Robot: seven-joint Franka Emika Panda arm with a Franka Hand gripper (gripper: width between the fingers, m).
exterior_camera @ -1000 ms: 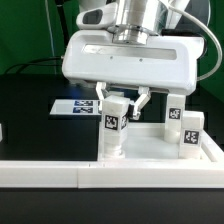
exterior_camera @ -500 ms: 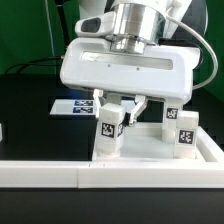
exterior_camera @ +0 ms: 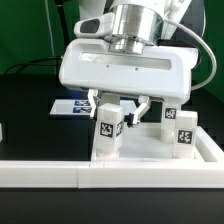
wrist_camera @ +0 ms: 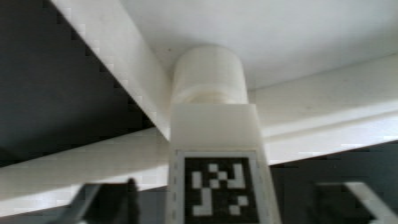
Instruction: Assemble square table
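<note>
A white leg (exterior_camera: 109,131) with a black-and-white tag stands upright in a corner of the square table's white slab (exterior_camera: 150,150). My gripper (exterior_camera: 120,108) hangs just above it, open, with one finger on each side of the leg's top and a gap on both sides. The wrist view shows the same leg (wrist_camera: 214,120) running down to the slab (wrist_camera: 329,60), between my gripper's (wrist_camera: 226,205) dark fingers (wrist_camera: 112,202), which stand clear of it. A second tagged leg (exterior_camera: 183,131) stands on the slab towards the exterior view's right.
A long white rail (exterior_camera: 100,176) runs along the front, below the slab. The marker board (exterior_camera: 68,106) lies flat on the black table behind the leg, on the exterior view's left. The gripper's broad white body fills the space above the slab.
The fingers have spread apart and let go of the leg they were shut on. The leg stays standing in its corner; the arm has barely moved.
</note>
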